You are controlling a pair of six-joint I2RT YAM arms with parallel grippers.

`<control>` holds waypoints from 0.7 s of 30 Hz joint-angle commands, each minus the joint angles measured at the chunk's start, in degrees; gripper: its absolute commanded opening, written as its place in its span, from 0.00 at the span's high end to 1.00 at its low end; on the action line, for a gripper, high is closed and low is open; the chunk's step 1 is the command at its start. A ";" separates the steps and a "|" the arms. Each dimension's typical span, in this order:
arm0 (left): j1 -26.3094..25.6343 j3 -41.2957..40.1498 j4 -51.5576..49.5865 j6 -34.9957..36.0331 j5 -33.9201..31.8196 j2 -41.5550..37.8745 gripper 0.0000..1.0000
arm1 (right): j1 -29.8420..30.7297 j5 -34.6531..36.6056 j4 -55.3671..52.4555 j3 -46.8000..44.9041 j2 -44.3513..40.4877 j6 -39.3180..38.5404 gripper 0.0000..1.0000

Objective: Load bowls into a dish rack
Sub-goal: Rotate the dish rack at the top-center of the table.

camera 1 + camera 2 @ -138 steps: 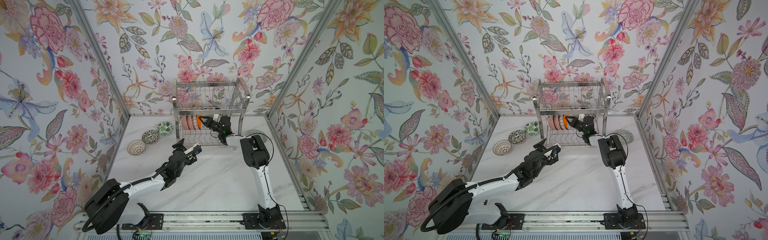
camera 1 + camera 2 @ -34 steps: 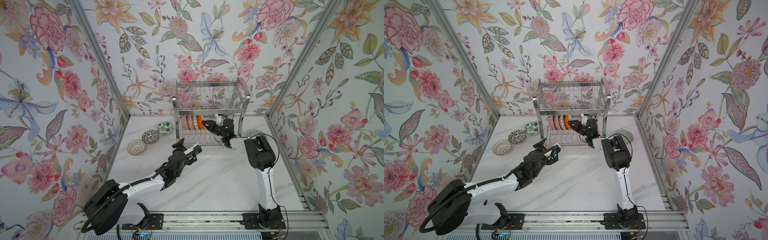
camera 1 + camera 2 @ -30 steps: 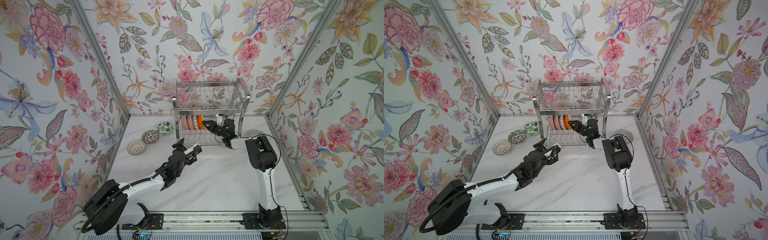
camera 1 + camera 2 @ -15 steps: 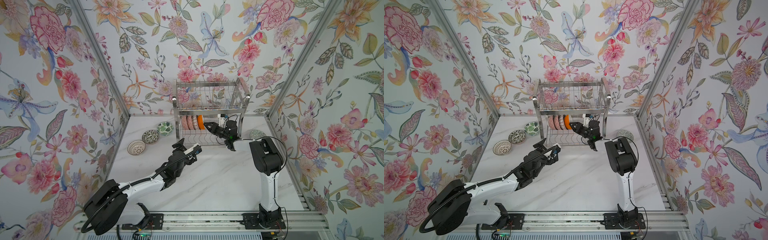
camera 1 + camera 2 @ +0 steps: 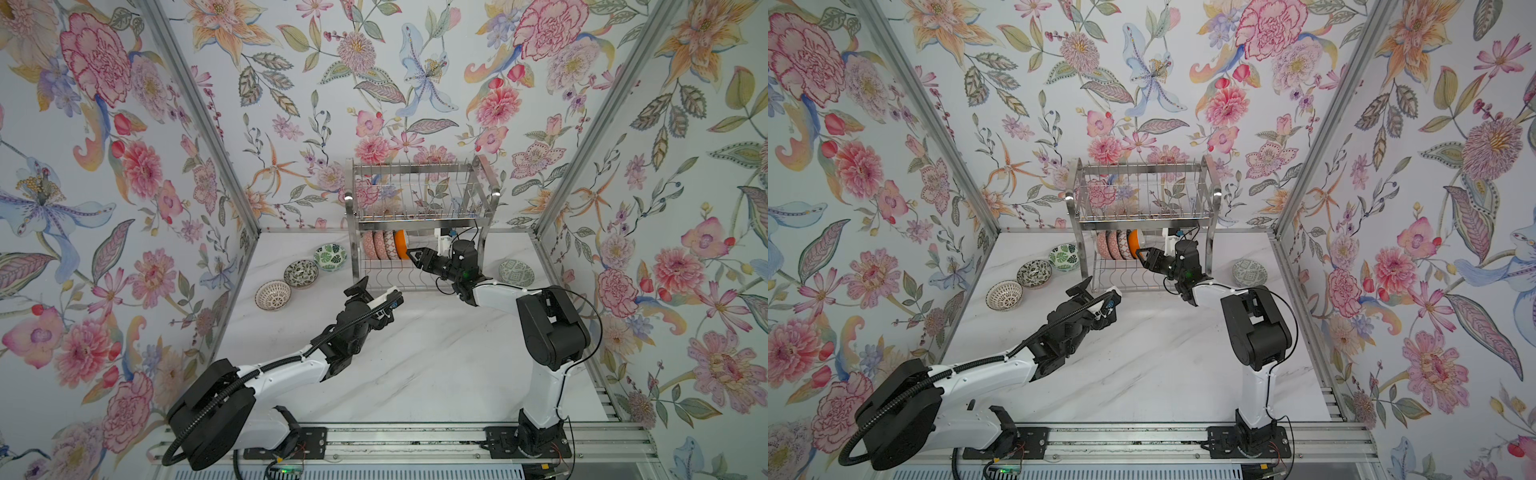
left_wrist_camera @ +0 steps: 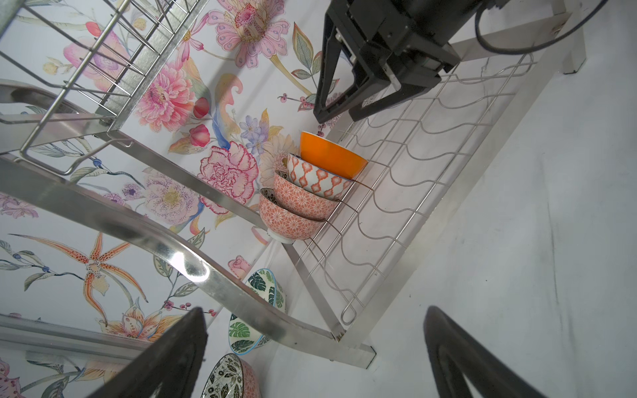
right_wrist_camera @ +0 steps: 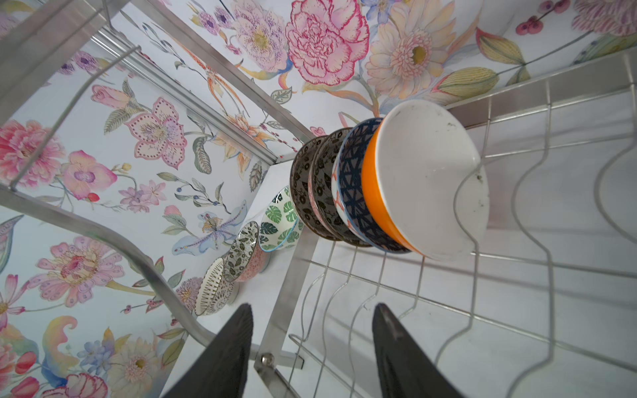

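Right fingers (image 5: 420,259), half-parted and empty, hover at three o'clock of the orange bowl (image 5: 400,245). Back straight out, clear of rack (image 5: 419,225) wires. Left fingers (image 6: 172,361) gape, empty.

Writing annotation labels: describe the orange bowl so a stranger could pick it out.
Start at the shiny two-tier dish rack. On its lower tier four bowls stand on edge; the orange bowl ends the row, plain orange outside, white inside, its neighbours patterned.

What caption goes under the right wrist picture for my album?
Open right gripper faces the orange bowl, ending a row of four in the dish rack.
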 commanded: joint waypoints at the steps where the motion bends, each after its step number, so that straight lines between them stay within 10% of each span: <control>1: -0.47 -0.21 1.61 -1.79 -2.14 -0.64 0.01 | 0.69 3.35 -8.41 -1.23 -3.53 -5.95 0.39; 15: -0.32 5.41 -5.73 -7.64 -4.48 1.21 0.01 | 3.48 14.16 -23.24 -6.38 -15.66 -16.22 0.01; 21: -0.63 6.39 -8.93 -12.28 -3.86 -0.13 0.01 | 3.59 17.34 -26.76 -9.71 -21.38 -18.32 0.01</control>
